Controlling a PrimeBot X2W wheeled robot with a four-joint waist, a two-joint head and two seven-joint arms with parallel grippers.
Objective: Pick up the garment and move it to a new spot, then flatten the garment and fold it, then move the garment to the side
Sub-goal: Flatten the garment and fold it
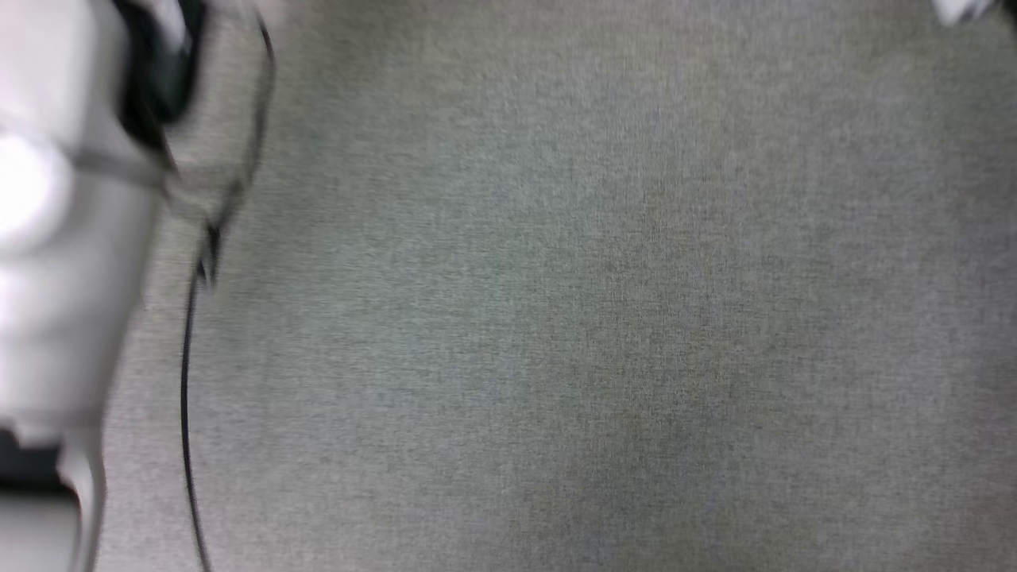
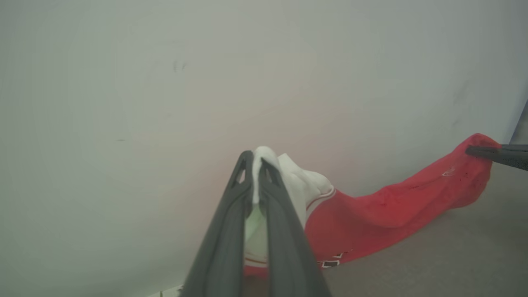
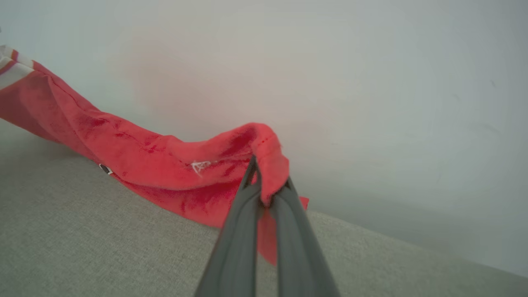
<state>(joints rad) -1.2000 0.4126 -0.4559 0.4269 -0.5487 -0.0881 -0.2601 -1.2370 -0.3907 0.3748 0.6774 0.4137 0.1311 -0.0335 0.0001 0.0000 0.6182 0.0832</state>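
The garment [image 2: 383, 206], red with a white sleeve, hangs stretched between my two grippers above the grey cloth surface [image 2: 453, 255]. In the left wrist view my left gripper [image 2: 256, 161] is shut on the white sleeve, and my right gripper's dark fingers [image 2: 501, 154] pinch the red far end at the right edge. In the right wrist view my right gripper [image 3: 266, 175] is shut on a red hem fold of the garment [image 3: 156, 161], which stretches leftward and up toward my left gripper. A small white stitched mark shows on the red cloth.
A pale wall [image 2: 206, 74] stands close behind the garment. The head view is blurred and looks down on grey cloth [image 1: 596, 318], with my pale left forearm [image 1: 56, 238] and a thin black cable [image 1: 187, 381] along the left edge.
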